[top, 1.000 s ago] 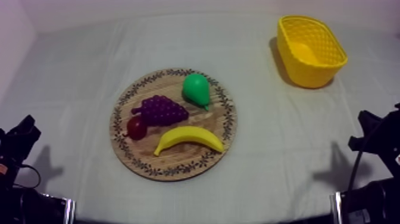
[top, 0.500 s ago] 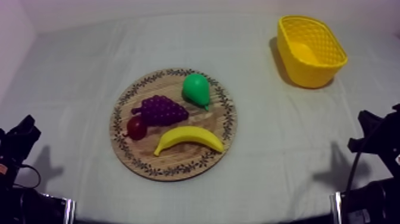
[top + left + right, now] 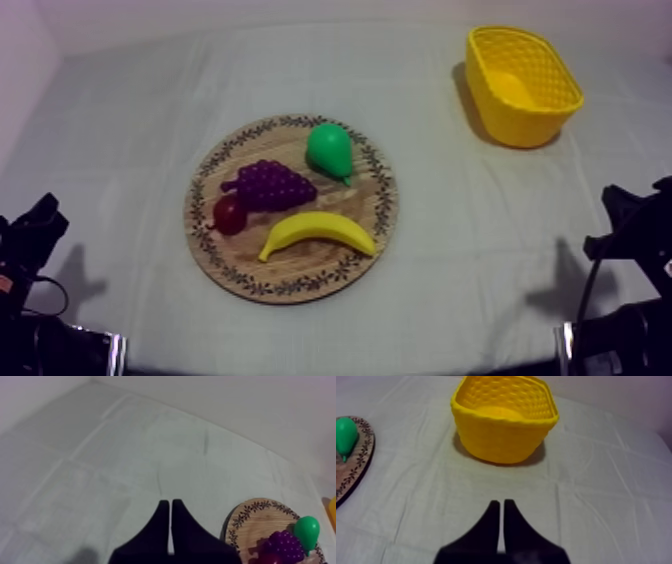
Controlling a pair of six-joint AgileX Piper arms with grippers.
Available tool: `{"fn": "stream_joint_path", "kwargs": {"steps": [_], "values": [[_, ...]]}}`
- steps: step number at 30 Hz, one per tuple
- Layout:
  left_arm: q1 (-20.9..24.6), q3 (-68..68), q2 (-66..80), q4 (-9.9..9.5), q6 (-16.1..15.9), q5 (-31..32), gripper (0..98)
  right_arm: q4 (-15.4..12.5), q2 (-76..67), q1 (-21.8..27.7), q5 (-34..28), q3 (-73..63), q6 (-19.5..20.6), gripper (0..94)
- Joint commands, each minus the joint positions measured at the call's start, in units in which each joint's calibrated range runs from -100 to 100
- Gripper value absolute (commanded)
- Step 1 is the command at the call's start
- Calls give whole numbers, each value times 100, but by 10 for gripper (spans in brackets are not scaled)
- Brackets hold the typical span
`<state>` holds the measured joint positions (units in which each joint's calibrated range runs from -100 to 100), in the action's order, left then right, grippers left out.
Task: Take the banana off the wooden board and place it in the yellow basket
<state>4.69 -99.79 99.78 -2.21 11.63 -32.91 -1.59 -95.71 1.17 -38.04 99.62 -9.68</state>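
A yellow banana (image 3: 316,232) lies on the front part of the round wooden board (image 3: 372,218) in the middle of the table. The yellow basket (image 3: 521,84) stands at the back right, and the right wrist view has the basket (image 3: 504,418) straight ahead of my right gripper (image 3: 501,505). Its fingers lie together as a narrow wedge, shut on nothing, over bare cloth. My left gripper (image 3: 168,504) is likewise shut on nothing, over cloth left of the board (image 3: 246,518). In the top view both arms rest low at the table's front corners.
A green pear (image 3: 329,150), purple grapes (image 3: 270,184) and a small red fruit (image 3: 229,214) share the board behind the banana. The pear (image 3: 345,434) and board rim (image 3: 356,463) sit left of the basket in the right wrist view. Pear (image 3: 306,530) and grapes (image 3: 284,545) appear beside the left gripper.
The right arm is still at the table's right edge. Nothing has moved.
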Motion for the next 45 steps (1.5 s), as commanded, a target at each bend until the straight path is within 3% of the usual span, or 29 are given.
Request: {"fn": "stream_joint_path", "kwargs": {"steps": [1, 45], "values": [[-2, 1, 5, 3, 2, 1, 1, 0, 4, -2, -2, 5, 52, 7], [-2, 1, 5, 3, 2, 1, 1, 0, 4, -2, -2, 5, -38, 7]]}}
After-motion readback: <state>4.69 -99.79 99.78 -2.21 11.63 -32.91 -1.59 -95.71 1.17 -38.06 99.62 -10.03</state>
